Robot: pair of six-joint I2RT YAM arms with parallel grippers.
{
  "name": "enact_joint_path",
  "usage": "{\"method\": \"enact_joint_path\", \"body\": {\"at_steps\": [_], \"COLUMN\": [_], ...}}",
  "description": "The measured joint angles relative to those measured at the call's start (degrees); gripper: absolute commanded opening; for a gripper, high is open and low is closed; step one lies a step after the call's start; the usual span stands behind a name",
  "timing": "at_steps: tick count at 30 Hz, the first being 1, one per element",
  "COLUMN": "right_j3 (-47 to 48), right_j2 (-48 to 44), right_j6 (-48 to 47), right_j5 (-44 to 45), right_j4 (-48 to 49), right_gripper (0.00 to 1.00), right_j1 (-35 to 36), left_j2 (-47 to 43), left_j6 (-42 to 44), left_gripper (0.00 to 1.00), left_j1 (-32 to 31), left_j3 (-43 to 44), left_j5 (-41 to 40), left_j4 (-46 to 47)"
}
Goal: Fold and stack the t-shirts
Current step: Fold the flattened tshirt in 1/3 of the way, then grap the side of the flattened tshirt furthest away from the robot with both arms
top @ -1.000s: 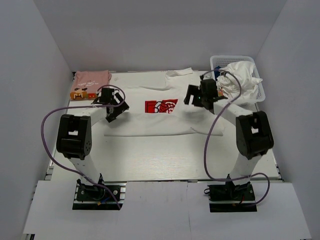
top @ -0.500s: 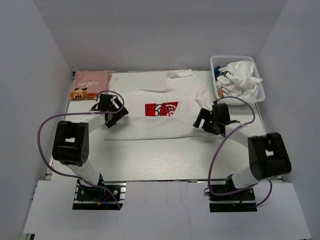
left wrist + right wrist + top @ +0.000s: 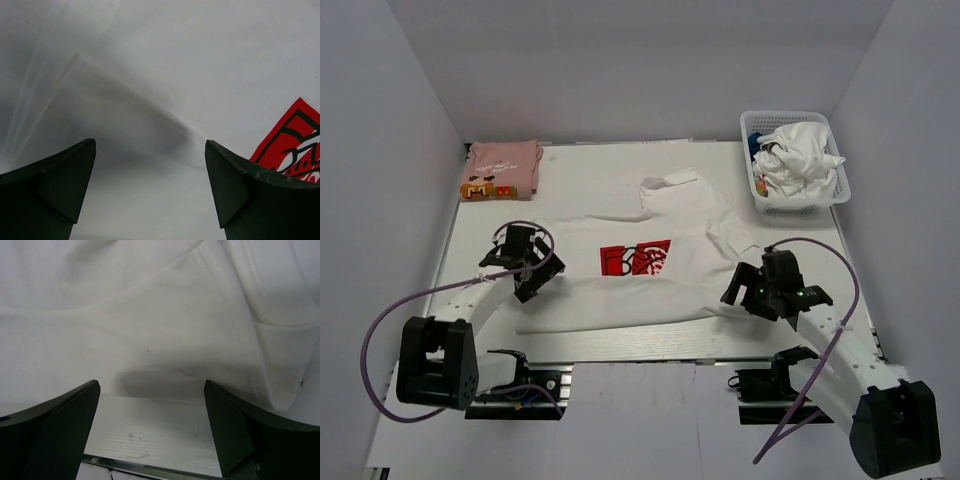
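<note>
White cotton t-shirt (image 3: 650, 235) lies spread front-up across the middle of the desk (image 3: 650, 345), red print (image 3: 635, 259) showing and hem toward the left. The near side is folded over lengthwise, up to the print, and the right sleeve is bunched, so it is not yet fully folded.

Left jaws: wide apart, nothing between them, low over the shirt's left side just beside the print (left wrist view).

Right jaws: wide apart, empty, at the shirt's near right corner. The right wrist view shows the fabric edge and bare desk between them.

Reading: the arms sit at opposite sides, probably so both can pinch together and keep the cloth taut.

Pink t-shirt (image 3: 503, 160) is folded in the far left corner, well apart, likely the stack base. Basket (image 3: 790, 117) at far right holds crumpled white cloth.
</note>
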Motion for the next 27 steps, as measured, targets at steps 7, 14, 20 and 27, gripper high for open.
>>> {"method": "enact_joint_path", "body": {"at_steps": [7, 14, 20, 27], "right_j3": [9.86, 23.65, 42.42, 64.85], "right_j2": [4.24, 14.47, 32.46, 53.53], "right_j6": [-5.64, -7.26, -9.38, -13.81], "right_j5": [-0.96, -1.77, -1.27, 5.86], "right_j4": [-0.92, 8.74, 9.51, 7.19], "right_gripper": [0.90, 0.90, 0.90, 0.90], "right_j1": [1.97, 2.34, 2.34, 2.34], "left_j2": [-4.26, 7.21, 26.77, 38.32], "left_j6": [-0.13, 0.04, 0.74, -0.13], "left_gripper": [1.00, 1.00, 1.00, 1.00], "left_j1": [0.90, 1.75, 3.06, 4.98], "left_j3": [8.35, 25.09, 39.26, 47.25], "left_j5": [-6.27, -14.10, -16.70, -18.47], "left_j4": [-7.04, -5.97, -9.03, -13.29]}}
